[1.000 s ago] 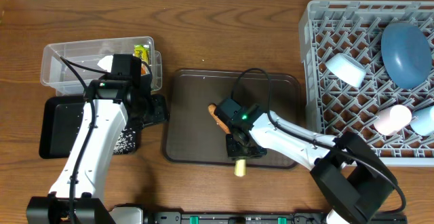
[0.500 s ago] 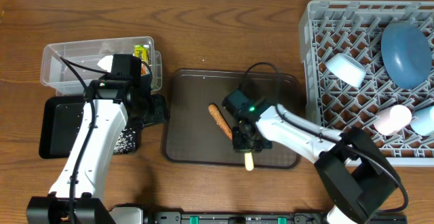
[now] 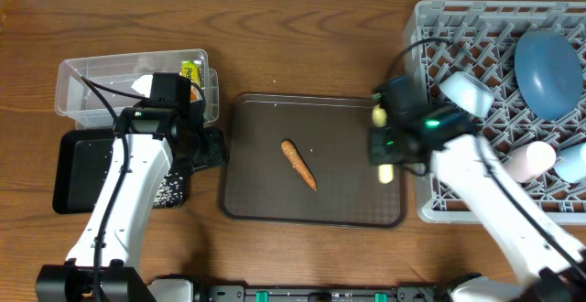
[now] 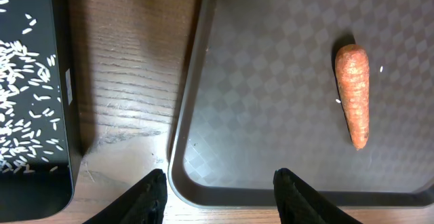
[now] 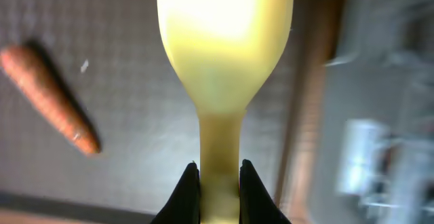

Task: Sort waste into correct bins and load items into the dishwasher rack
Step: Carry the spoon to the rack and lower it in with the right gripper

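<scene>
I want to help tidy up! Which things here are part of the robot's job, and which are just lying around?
Part of the job: carrot, pale yellow spoon, rice grains, wrapper, tissue, clear tub, black tray, dishwasher rack, blue plate, white bowl, pink cup, light blue cup.
Just lying about: brown serving tray, wooden table.
</scene>
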